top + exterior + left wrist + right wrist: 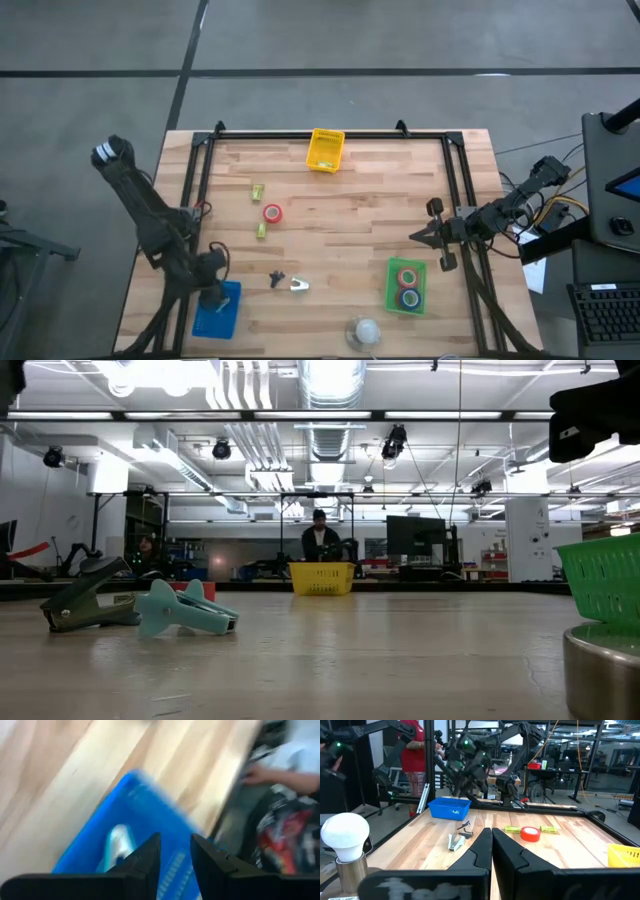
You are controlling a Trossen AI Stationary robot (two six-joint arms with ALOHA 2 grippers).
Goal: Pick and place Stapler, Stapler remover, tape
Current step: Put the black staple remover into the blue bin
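Two remover tools – one dark (277, 279), one pale (299, 286) – are lying near the table's (350, 215) front edge; light, rigid, best pinched across the body. Left gripper (174, 854) is hovering over the blue tray (216, 310), fingers slightly parted, empty. Right gripper (491, 845) is waiting clenched at the right edge.

Lighting: overhead ceiling fixtures (330, 380), even and bright, blown out to white glare in the low view. Wooden table (340, 215) evenly lit from above in the high view; shadows under objects on it are short and faint.

Low view: yellow basket (321, 578) on the table's far side reasonably sharp; metal cylinder (602, 670) at the table's near edge soft.

Left wrist view: heavy blur; blue tray (125, 835) smeared, edges streaked.

Right wrist view: sharp across the table; white ball-like object (345, 836) beside the near edge shows bright highlights.
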